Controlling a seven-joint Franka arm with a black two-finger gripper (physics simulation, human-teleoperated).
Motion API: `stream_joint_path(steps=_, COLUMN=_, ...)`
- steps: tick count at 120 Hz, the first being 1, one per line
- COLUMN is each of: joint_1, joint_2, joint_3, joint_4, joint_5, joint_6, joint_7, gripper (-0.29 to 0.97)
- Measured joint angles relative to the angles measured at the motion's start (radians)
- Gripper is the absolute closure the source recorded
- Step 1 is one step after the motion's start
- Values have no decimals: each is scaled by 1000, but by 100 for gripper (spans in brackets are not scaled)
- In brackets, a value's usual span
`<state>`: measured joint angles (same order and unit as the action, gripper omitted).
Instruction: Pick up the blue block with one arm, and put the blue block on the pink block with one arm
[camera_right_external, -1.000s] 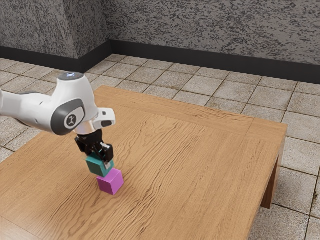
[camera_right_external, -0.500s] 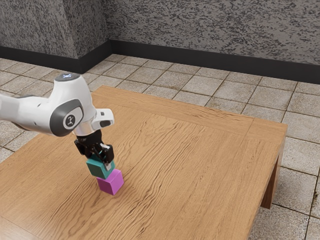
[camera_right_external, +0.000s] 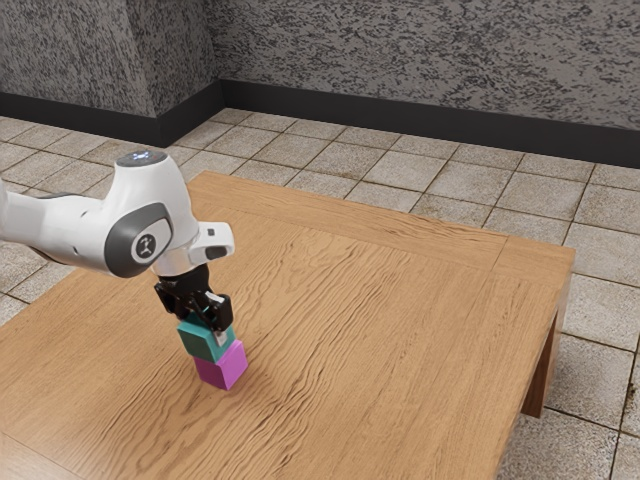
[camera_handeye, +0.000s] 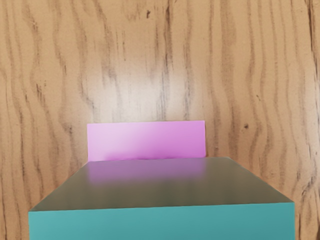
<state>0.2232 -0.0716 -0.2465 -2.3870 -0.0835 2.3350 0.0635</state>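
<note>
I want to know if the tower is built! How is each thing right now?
blue block: held by the pincer, seemingly resting on the pink block, off-centre.
pink block: flat on the table, partly covered.
pincer: shut on the blue block.
table: carrying the pink block.

The teal-blue cube block (camera_right_external: 203, 340) rests on the pink cube block (camera_right_external: 222, 366), shifted toward the exterior view's left. The pair stands on the wooden table (camera_right_external: 400, 300) near its front edge, far from its right edge.
</note>
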Motion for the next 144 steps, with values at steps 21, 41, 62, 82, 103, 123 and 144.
stream_joint_path(steps=21, joint_1=2, joint_2=17, joint_3=1, joint_4=7, joint_5=1, joint_6=0, joint_7=5, gripper=31)
stream_joint_path(steps=41, joint_1=2, joint_2=21, joint_3=1, joint_4=10, joint_5=1, joint_6=1, joint_7=8, gripper=31)
stream_joint_path(steps=62, joint_1=1, joint_2=25, joint_3=1, joint_4=13, joint_5=1, joint_6=2, joint_7=10, gripper=31)
stream_joint_path(steps=82, joint_1=1, joint_2=35, joint_3=3, joint_4=21, joint_5=2, joint_6=3, joint_7=11, gripper=31)
stream_joint_path(steps=103, joint_1=4, joint_2=38, joint_3=3, joint_4=27, joint_5=2, joint_6=4, joint_7=13, gripper=31)
stream_joint_path(steps=123, joint_1=3, joint_2=39, joint_3=3, joint_4=29, joint_5=2, joint_6=4, joint_7=14, gripper=31)
stream_joint_path(steps=144, joint_1=1, joint_2=44, joint_3=3, joint_4=33, joint_5=1, joint_6=5, joint_7=14, gripper=31)
